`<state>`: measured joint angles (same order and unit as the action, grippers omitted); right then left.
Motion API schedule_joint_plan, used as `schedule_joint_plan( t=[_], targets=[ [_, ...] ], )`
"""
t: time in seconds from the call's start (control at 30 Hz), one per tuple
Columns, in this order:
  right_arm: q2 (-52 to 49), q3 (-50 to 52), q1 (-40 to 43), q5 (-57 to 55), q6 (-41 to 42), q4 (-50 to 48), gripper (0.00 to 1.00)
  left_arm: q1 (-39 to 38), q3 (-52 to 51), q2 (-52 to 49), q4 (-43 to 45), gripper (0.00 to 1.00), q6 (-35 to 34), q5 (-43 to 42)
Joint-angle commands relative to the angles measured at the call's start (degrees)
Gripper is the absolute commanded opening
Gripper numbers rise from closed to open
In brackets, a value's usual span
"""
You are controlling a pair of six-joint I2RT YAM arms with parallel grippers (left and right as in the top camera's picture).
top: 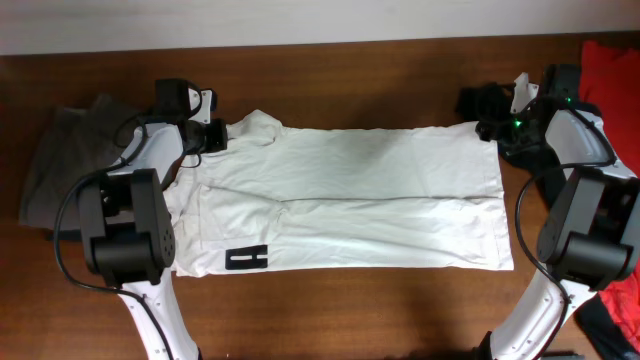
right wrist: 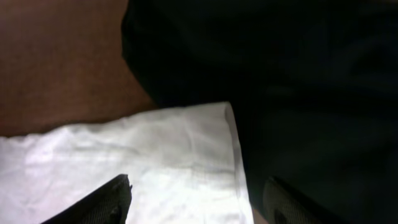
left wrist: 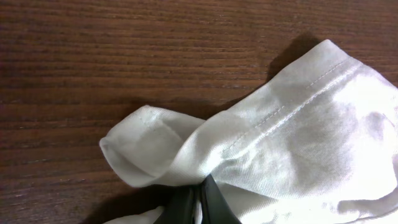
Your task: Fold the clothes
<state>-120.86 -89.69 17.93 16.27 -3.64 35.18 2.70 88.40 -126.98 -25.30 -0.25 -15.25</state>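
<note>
A white T-shirt [top: 350, 200] lies spread flat across the middle of the wooden table, with a black mark [top: 247, 259] near its front left edge. My left gripper [top: 213, 135] is at the shirt's back left corner. In the left wrist view its jaws [left wrist: 200, 199] are shut on a bunched fold of the white fabric [left wrist: 298, 137]. My right gripper [top: 492, 128] is at the shirt's back right corner. In the right wrist view its jaws [right wrist: 198, 183] are open, straddling the hem corner of the shirt [right wrist: 155, 155] without holding it.
A black garment [top: 478, 100] lies right beside the shirt's back right corner and fills much of the right wrist view [right wrist: 298, 74]. A grey garment [top: 60, 165] lies at the left edge. A red garment [top: 610, 70] lies at the far right. Bare wood [top: 350, 310] runs along the front.
</note>
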Motion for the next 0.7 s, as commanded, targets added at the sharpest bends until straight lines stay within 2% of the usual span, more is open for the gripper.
schedule_joint_plan(
  t=[0.0, 0.67],
  targets=[
    [-1.4, -1.25, -0.74, 1.33, -0.42, -1.62, 0.72, 0.07, -0.55, 0.15, -1.01, 0.05, -0.61, -0.02],
    [-5.51, -2.27, -2.62, 1.09, -0.37, -3.98, 0.73, 0.07, -0.55, 0.15, -0.98, 0.05, -0.61, 0.0]
  ],
)
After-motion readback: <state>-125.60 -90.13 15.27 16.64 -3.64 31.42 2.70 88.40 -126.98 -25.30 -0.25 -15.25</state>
